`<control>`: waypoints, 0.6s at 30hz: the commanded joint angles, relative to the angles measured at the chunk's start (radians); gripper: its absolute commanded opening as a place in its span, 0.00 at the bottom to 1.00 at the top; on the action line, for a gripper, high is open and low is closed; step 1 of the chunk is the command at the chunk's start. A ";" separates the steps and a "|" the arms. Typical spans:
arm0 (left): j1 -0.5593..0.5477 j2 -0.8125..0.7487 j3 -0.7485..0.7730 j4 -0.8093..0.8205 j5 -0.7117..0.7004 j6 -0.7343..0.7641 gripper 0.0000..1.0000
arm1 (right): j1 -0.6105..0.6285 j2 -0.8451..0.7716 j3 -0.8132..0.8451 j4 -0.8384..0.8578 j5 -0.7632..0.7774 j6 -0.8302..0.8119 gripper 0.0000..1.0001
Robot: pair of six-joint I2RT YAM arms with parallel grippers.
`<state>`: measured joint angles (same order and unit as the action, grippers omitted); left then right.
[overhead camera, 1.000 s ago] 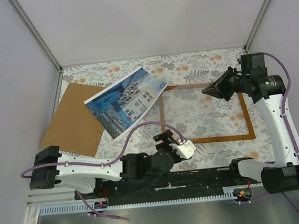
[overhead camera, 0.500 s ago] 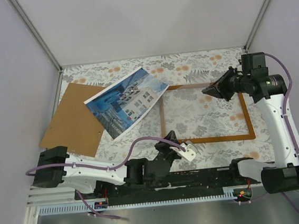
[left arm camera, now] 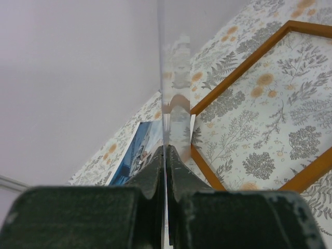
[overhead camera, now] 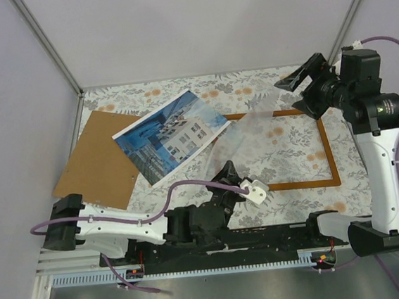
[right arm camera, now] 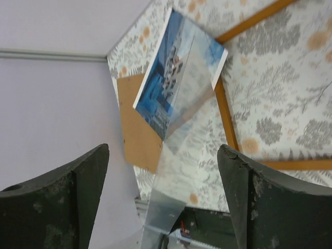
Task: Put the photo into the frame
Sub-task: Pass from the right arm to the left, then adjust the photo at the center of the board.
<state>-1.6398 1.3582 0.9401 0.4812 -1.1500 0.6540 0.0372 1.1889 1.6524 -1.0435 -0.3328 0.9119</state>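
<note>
The photo (overhead camera: 170,135), a blue-and-white print, lies picture-up at the table's left, half on a brown backing board (overhead camera: 91,160). The orange-brown frame (overhead camera: 296,184) lies flat at the right, with only tablecloth inside it. My left gripper (overhead camera: 226,172) is shut on the near edge of a clear pane (overhead camera: 250,127), which slants up over the frame's left part. In the left wrist view the pane (left arm camera: 165,78) stands edge-on between the closed fingers (left arm camera: 155,171). My right gripper (overhead camera: 298,89) hangs open above the frame's far right corner, apart from the pane (right arm camera: 181,155).
Grey walls and metal posts close in the table on three sides. The backing board (right arm camera: 137,129) sits near the left wall. The arm bases and a black rail (overhead camera: 265,238) run along the near edge.
The left gripper shut on the clear pane's near edge. The right gripper opened, let go of the pane and rose toward the far right. The pane now tilts up.
</note>
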 commanded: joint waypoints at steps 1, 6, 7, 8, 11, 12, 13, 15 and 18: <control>0.027 -0.064 0.112 -0.027 -0.062 0.041 0.02 | -0.005 0.026 0.122 0.037 0.178 -0.083 0.93; 0.135 -0.057 0.210 -0.122 -0.108 0.019 0.02 | -0.008 0.032 0.104 0.040 0.250 -0.108 0.93; 0.164 -0.054 0.233 -0.139 -0.108 0.016 0.02 | -0.008 0.029 0.080 0.051 0.253 -0.110 0.93; 0.191 -0.048 0.262 -0.174 -0.108 0.003 0.02 | -0.008 0.022 0.043 0.066 0.249 -0.110 0.93; 0.280 -0.044 0.308 -0.232 -0.097 -0.034 0.02 | -0.008 -0.003 -0.086 0.128 0.236 -0.108 0.93; 0.310 -0.044 0.328 -0.260 -0.096 -0.056 0.02 | -0.008 -0.006 -0.141 0.161 0.229 -0.113 0.93; 0.334 -0.044 0.350 -0.304 -0.093 -0.083 0.02 | -0.007 -0.009 -0.208 0.206 0.210 -0.113 0.92; 0.380 -0.044 0.391 -0.387 -0.074 -0.154 0.02 | 0.010 0.003 -0.314 0.323 0.155 -0.114 0.89; 0.439 -0.027 0.471 -0.545 -0.044 -0.266 0.02 | 0.076 0.075 -0.391 0.462 0.127 -0.133 0.84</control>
<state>-1.2575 1.3327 1.2934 0.1329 -1.2205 0.5640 0.0483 1.1992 1.3392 -0.8200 -0.1547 0.8127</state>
